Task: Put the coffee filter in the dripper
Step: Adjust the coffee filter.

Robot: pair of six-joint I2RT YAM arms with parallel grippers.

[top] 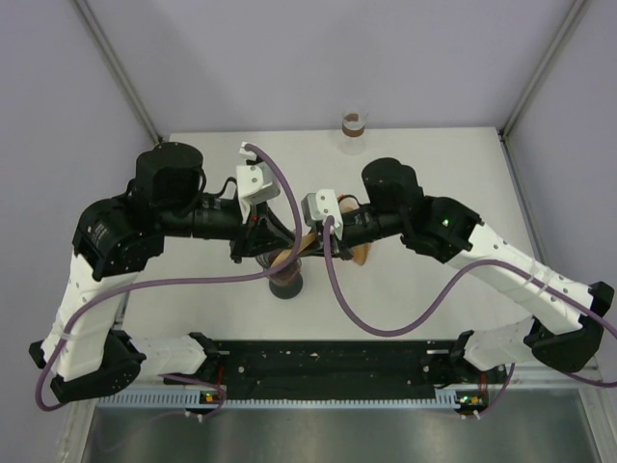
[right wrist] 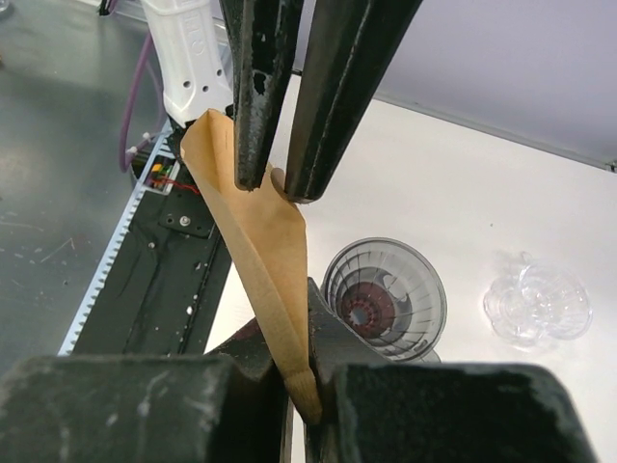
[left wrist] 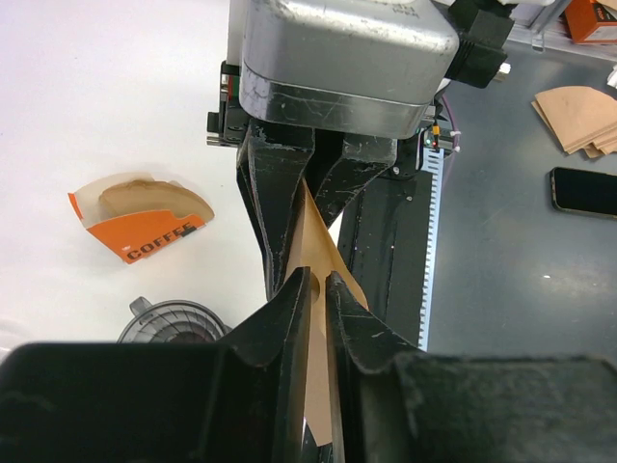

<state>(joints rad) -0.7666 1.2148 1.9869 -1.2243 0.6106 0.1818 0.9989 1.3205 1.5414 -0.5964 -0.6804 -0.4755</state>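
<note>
Right wrist, right claw [right wrist: 297, 338] pinching coffee filter [right wrist: 258, 246], left claw [right wrist: 276, 186] slightly parted around it

Shows plain tan on the coffee filter [right wrist: 265, 241]; clear with fine radial ribs and a dark red centre on the dripper [right wrist: 424, 280]; orange with black lettering on the box [left wrist: 145, 236]; purple on the cables [top: 386, 331]; white on the table [left wrist: 96, 96].

The brown paper filter [right wrist: 270, 260] is looking matt and creased; the clear ribbed plastic dripper [right wrist: 416, 282] is glinting glossily.
</note>
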